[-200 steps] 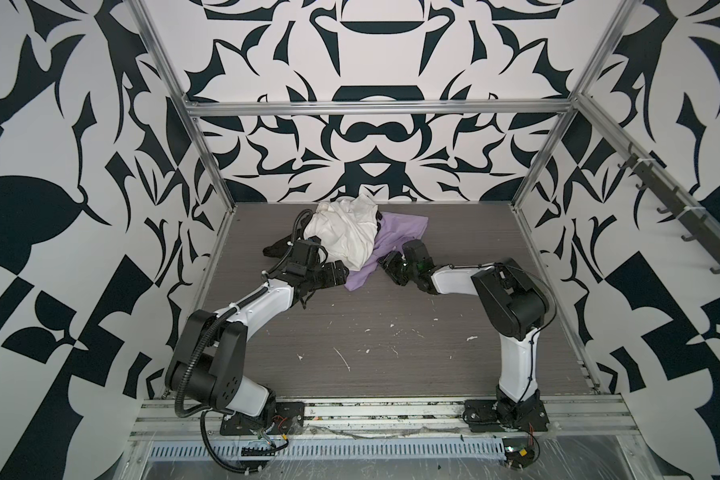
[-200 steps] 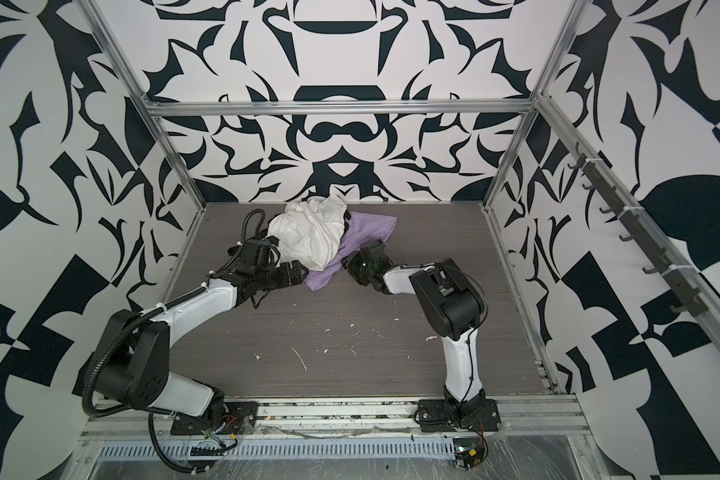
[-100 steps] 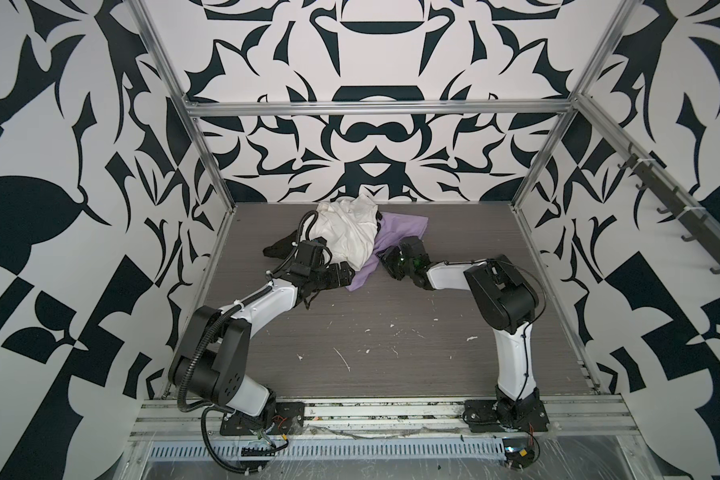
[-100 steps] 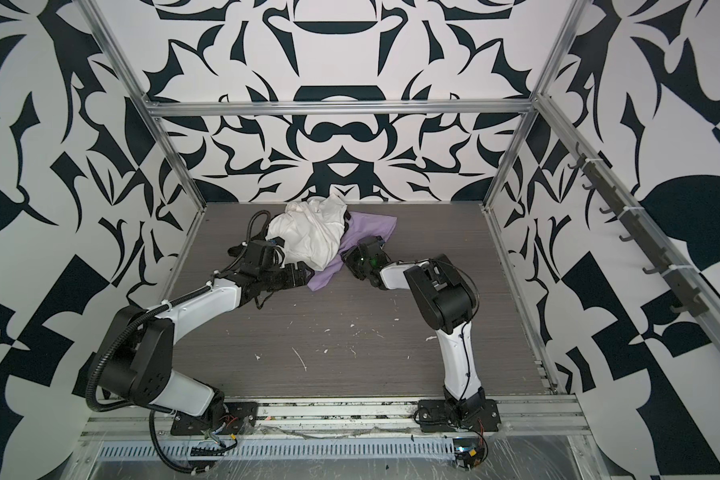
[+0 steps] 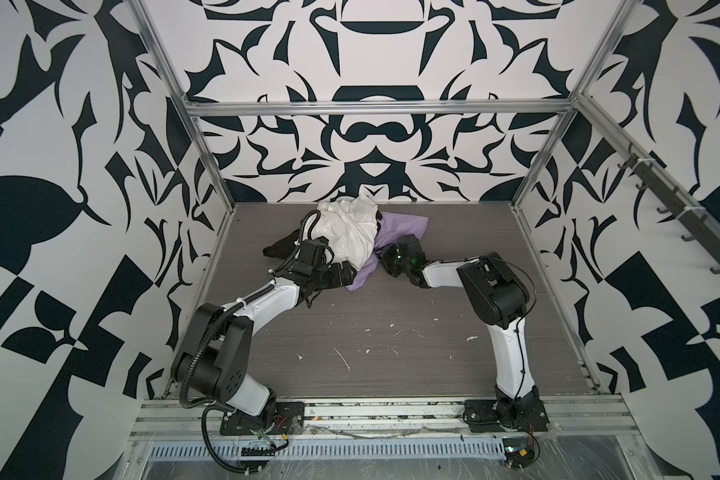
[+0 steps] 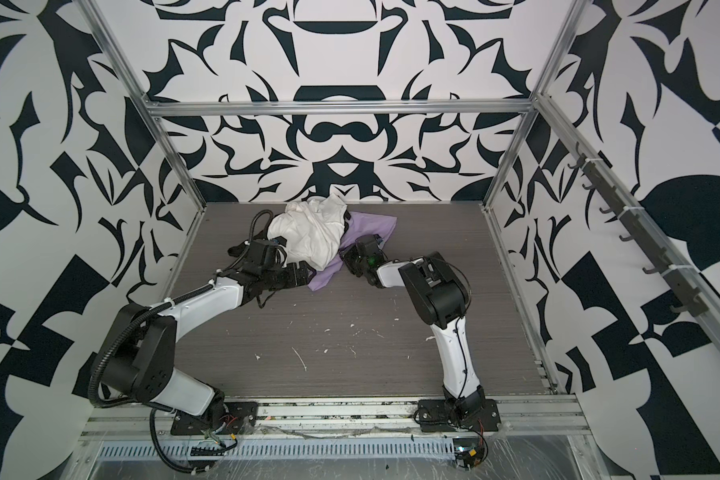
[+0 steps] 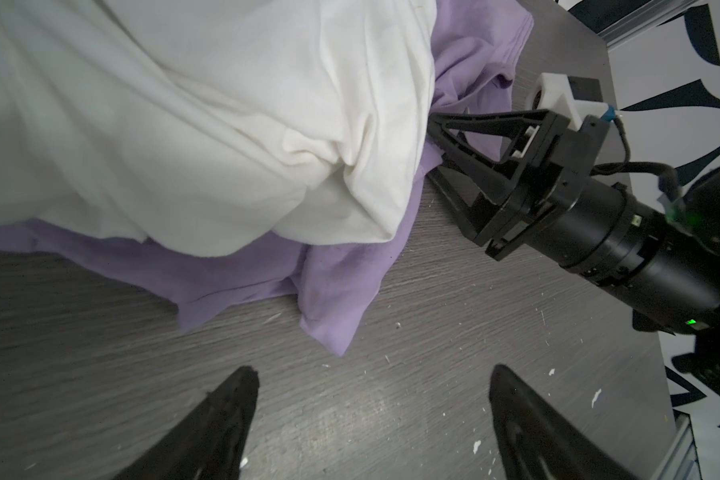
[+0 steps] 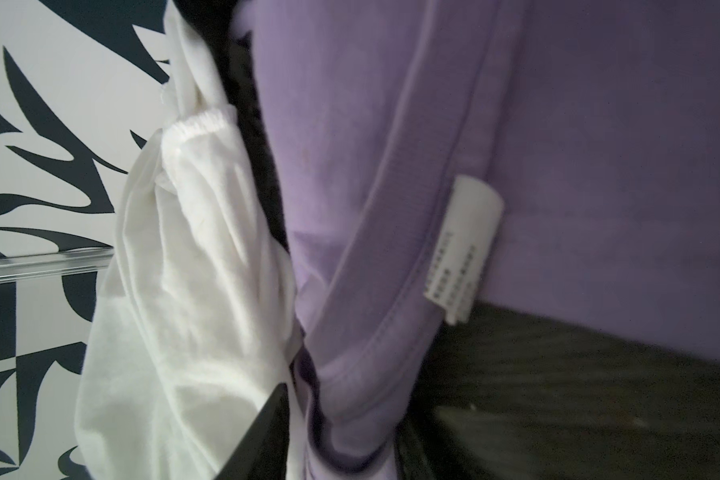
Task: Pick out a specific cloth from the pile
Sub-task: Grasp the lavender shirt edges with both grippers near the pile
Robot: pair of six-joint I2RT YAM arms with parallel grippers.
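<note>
Wrist low over the grey wood-grain table [image 5: 391, 332], the left gripper [image 7: 371, 374] lies with its black fingers [image 7: 233, 399] spread wide and empty, just short of the pile [image 6: 308, 237]. A crumpled black cloth [image 5: 279, 249] pokes out leftward, a bunched white cloth [image 5: 350, 232] sits on top, and the plain lilac soft cloth [image 5: 404, 224] lies underneath on the table, showing along the near and right edges. It looks light, limp and thin, and likely to drag the white one along. The stitched collar [image 8: 412, 249] by the white label [image 8: 462, 249] should give the firmest hold. Stretched in flat from the right, the right gripper [image 7: 433, 147] straddles that collar fold with its fingers partly apart. Whether they pinch it yet, I cannot tell.
</note>
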